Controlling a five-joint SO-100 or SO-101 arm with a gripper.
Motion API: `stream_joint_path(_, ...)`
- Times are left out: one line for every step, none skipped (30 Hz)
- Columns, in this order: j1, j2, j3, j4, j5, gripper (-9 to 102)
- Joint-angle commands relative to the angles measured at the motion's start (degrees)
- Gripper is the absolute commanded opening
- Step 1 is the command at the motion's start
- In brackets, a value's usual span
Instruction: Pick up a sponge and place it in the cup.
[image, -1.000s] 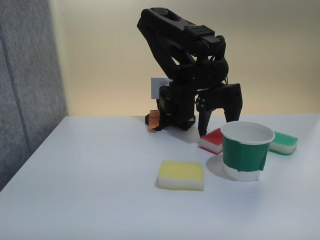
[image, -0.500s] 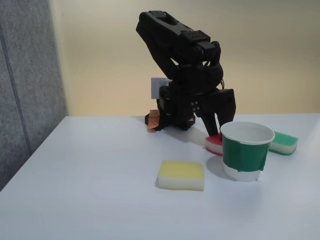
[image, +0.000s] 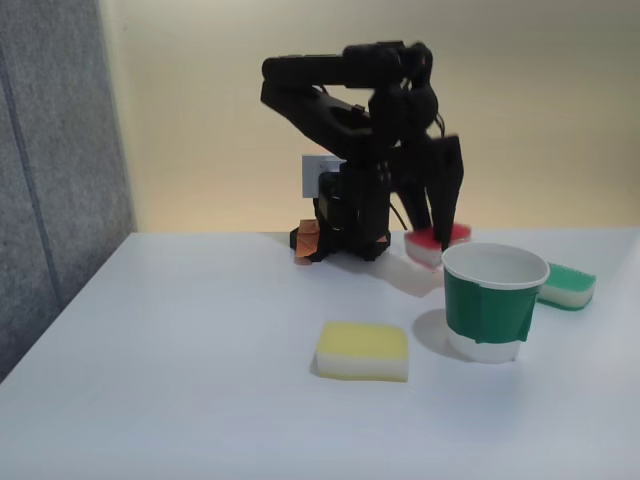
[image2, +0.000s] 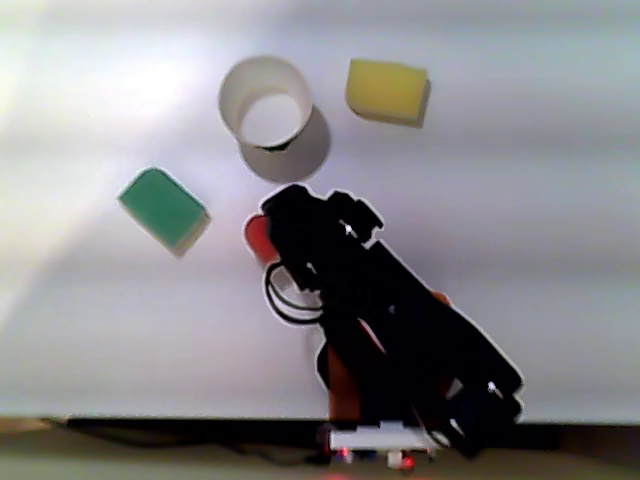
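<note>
the sponge hangs clamped between the fingers, lifted off the table beside the cup.

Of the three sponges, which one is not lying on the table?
The red sponge: the gripper holds it in the air, while the yellow sponge and green sponge lie flat.

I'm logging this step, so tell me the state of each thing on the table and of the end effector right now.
red sponge: gripped, lifted off the table, just behind the cup
cup: upright, empty
yellow sponge: flat on the table, untouched
green sponge: flat on the table, untouched
end effector: shut on the red sponge
</note>
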Motion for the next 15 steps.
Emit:
stream_joint_path(-0.6, 1.2, -5.5, 3.1, 0.3, 0)
stream_joint_path(-0.4, 1.0, -7.0, 3.8, 0.3, 0)
stream_joint_path(0.0, 0.3, -8.7, 4.3, 0.0, 0)
stream_joint_path(0.4, -0.6, -10.3, 4.7, -0.1, 0)
stream_joint_path(1.1, -1.9, -11.9, 4.8, -0.9, 0)
stream_joint_path(2.4, -3.1, -13.6, 5.1, -2.4, 0)
stream_joint_path(3.3, -4.7, -15.4, 5.4, -3.4, 0)
stream_joint_path(4.0, -6.2, -17.2, 6.0, -4.0, 0)
stream_joint_path(4.6, -8.2, -19.6, 7.2, -4.0, 0)
stream_joint_path(5.2, -10.4, -22.4, 8.6, -4.4, 0)
stream_joint_path(5.9, -12.7, -25.4, 10.0, -5.4, 0)
stream_joint_path(6.7, -14.8, -28.2, 11.5, -6.2, 0)
stream_joint_path(7.6, -16.9, -31.0, 12.7, -7.4, 0)
stream_joint_path(8.4, -19.1, -33.5, 13.6, -8.4, 0)
stream_joint_path(9.2, -21.0, -35.7, 14.2, -9.8, 0)
